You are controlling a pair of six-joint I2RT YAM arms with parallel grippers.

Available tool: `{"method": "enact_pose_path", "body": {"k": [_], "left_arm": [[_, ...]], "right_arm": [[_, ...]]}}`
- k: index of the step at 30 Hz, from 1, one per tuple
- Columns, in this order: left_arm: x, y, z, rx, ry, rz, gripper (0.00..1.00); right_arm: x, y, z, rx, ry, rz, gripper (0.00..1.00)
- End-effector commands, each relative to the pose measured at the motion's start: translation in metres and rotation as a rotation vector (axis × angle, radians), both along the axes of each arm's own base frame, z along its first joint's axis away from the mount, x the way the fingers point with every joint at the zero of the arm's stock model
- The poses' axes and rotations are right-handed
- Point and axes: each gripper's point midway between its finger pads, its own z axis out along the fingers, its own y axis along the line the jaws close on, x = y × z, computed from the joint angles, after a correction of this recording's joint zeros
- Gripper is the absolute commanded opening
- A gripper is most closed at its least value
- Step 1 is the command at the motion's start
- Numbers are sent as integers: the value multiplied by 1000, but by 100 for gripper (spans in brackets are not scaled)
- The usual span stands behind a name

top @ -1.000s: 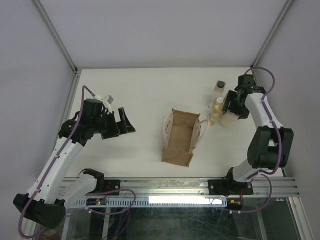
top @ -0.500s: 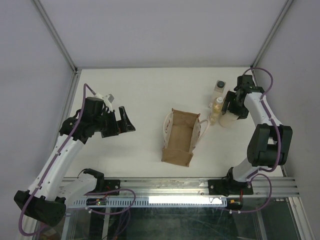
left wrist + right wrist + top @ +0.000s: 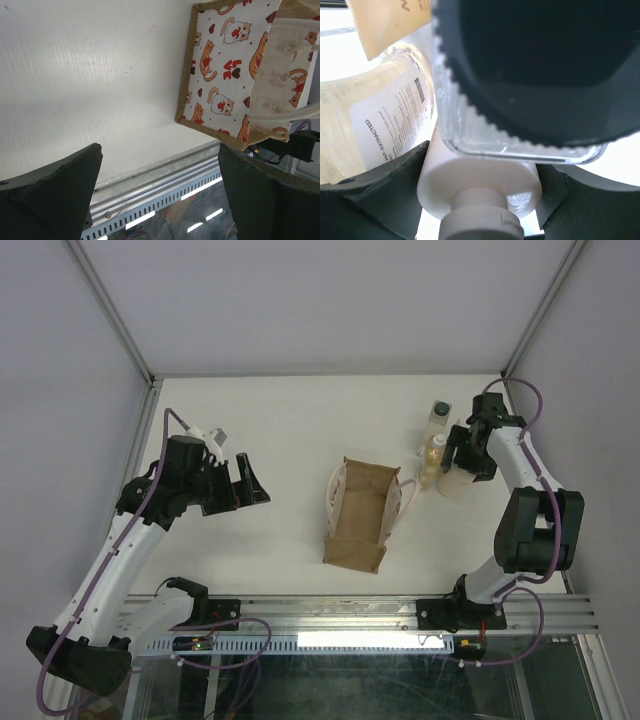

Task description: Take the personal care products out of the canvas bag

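Note:
The tan canvas bag [image 3: 360,515] sits mid-table with pale handles at both sides; its cat-print side shows in the left wrist view [image 3: 225,75]. At the right stand a clear bottle with a dark cap [image 3: 440,412], an amber bottle with a white cap [image 3: 433,454] and a cream bottle [image 3: 451,483]. My right gripper [image 3: 468,452] is opening around the cream bottle [image 3: 480,185], with a finger against each side of it, close to the dark cap [image 3: 540,65] and the amber bottle [image 3: 385,115]. My left gripper [image 3: 250,483] hangs open and empty left of the bag. A second dark-capped bottle does not show.
The back wall and right wall stand close behind the bottles. A metal rail [image 3: 330,615] runs along the near table edge, also seen between the left fingers [image 3: 150,175].
My right gripper has barely moved, and the cream bottle stands where it was. The left arm has barely moved.

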Motion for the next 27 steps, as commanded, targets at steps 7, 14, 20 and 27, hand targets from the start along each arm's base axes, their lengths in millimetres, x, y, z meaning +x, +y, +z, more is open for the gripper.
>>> {"method": "enact_pose_path", "body": {"k": [7,14,20,27], "left_arm": [[-3,-2,22,-33,-84,-21,99],[-4,-2,21,-35,-82,-25,99],[4,-2,23,-25,-100,-17,99],[37,5,48,56,-167,19,99]], "right_arm": [[13,-1,53,-32,-149,7,98],[-15,-1,83,-33,-181,-44,98],[-47,44,121,84,-299,56,99],[-76,131,192,208,-413,306,99]]}}
